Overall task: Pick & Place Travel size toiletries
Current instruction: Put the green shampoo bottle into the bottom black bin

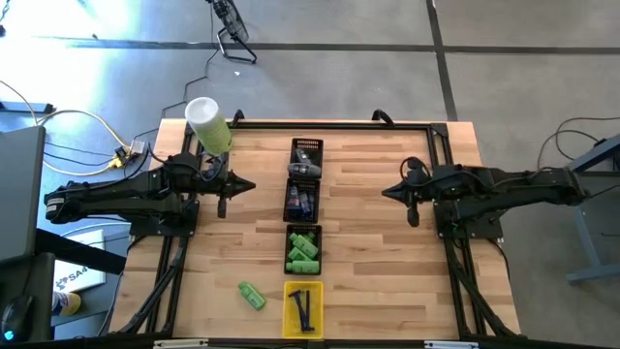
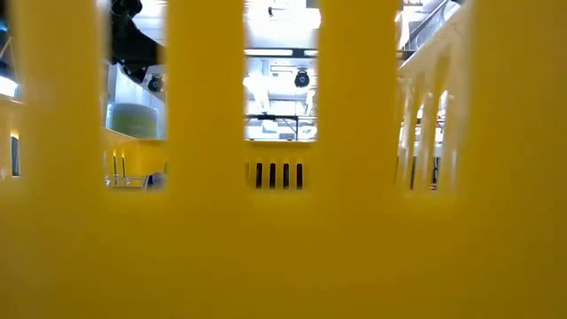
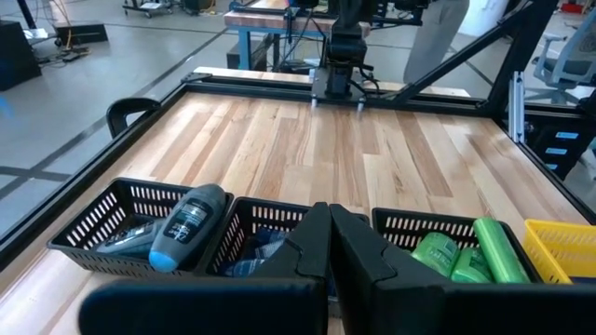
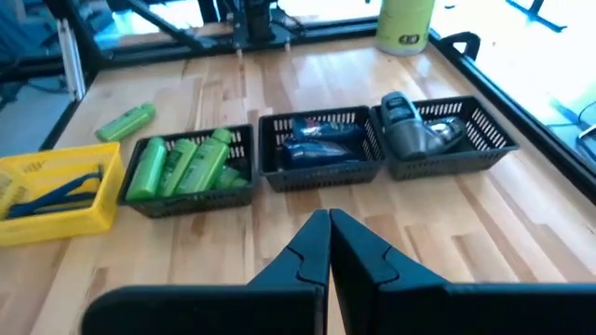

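I judged the sorting nearly finished: 4 trays stood in a line down the middle of the table, and only 1 green bottle lay loose on the wood, just beside the yellow tray that held the thin dark sticks. The other green bottles sat in their black tray, the blue pieces in the middle black tray, and a grey tube leaned on the rim of the far black tray. My left gripper and right gripper hung on either side of the line, well apart from it, each with fingers pressed together on nothing. What was left, I reckoned, was that 1 stray bottle. The surface was pale wood planks in a black frame, with a big pale-green cylinder at the back left corner. Around it lay grey concrete floor and cables (the low camera saw little past yellow plastic).
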### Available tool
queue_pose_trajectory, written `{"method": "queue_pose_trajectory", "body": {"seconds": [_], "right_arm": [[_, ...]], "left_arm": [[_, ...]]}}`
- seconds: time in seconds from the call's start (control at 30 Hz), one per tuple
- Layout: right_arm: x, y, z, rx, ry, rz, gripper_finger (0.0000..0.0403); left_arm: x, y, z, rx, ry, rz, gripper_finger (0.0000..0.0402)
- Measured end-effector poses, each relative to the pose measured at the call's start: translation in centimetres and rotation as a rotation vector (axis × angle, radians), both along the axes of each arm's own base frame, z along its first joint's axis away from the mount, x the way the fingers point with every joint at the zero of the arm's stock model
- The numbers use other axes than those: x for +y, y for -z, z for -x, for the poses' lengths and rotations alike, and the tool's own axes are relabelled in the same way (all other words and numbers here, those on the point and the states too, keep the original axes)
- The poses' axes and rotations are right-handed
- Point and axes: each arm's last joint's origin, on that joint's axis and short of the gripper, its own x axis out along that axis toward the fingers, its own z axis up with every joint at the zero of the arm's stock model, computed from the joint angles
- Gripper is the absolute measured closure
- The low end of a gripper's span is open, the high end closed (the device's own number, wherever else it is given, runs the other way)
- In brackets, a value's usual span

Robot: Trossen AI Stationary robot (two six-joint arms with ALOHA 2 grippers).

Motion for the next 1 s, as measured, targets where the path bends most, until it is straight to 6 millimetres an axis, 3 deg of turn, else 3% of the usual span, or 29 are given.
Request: {"method": "queue_pose_trajectory", "body": {"seconds": [0.4,0.57,1.0], "right_arm": [[-0.9,4.3,0.2,-0.179,0.021,-0.019,0.0401],[-1.2,4.6,0.0,-0.243,-0.005,-0.026,0.0401],[-1.2,4.5,0.0,-0.252,0.005,-0.031,0.0401]], "left_arm": [[-0.1,0.3,0.0,0.033,0.014,0.001,0.0401],[-0.6,0.6,-0.8,0.092,0.048,0.000,0.0401],[-3.5,-1.4,-3.8,0.344,0.120,-0.136,0.0401]]}}
